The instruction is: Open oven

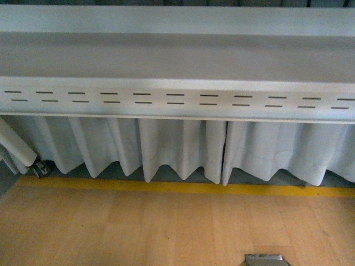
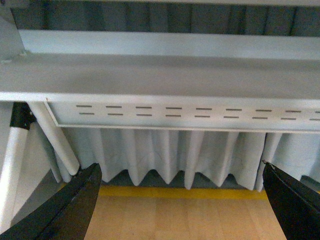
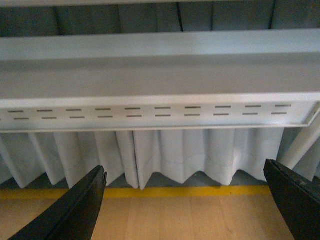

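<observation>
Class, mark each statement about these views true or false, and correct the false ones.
1. An oven is in view. False: none shows in any view.
2. The left gripper has its jaws wide apart, holding nothing. True.
3. A yellow stripe runs between the wooden surface and the pleated curtain. True.
4. The right gripper is shut on a handle. False: its jaws are apart and empty.
5. The slotted panel is black. False: it is pale grey-white.

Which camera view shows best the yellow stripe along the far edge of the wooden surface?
The front view: the yellow stripe runs unbroken across almost the whole picture. Both wrist views show it too, but there the black fingers cover parts of it, so less of its length is seen.
</observation>
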Available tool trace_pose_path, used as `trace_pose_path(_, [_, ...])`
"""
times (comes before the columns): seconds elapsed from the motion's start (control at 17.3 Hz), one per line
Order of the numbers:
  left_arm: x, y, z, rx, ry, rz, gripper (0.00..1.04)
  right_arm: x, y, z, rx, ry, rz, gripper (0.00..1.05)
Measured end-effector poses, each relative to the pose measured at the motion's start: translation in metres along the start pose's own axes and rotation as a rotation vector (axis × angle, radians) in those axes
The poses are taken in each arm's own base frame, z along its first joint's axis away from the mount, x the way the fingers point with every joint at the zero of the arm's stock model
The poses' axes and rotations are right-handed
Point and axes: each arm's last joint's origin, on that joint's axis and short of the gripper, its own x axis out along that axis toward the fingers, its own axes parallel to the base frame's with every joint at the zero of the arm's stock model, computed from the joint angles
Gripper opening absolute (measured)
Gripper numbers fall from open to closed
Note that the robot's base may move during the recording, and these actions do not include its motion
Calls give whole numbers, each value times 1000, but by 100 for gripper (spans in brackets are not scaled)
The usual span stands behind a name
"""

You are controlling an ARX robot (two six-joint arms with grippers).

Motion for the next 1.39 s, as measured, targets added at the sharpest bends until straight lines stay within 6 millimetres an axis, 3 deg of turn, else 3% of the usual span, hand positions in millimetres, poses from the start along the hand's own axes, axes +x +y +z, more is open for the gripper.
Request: trace_pose_path(1.39, [0, 0, 0, 5, -3, 0, 98, 0, 0, 0, -3, -1, 0, 98])
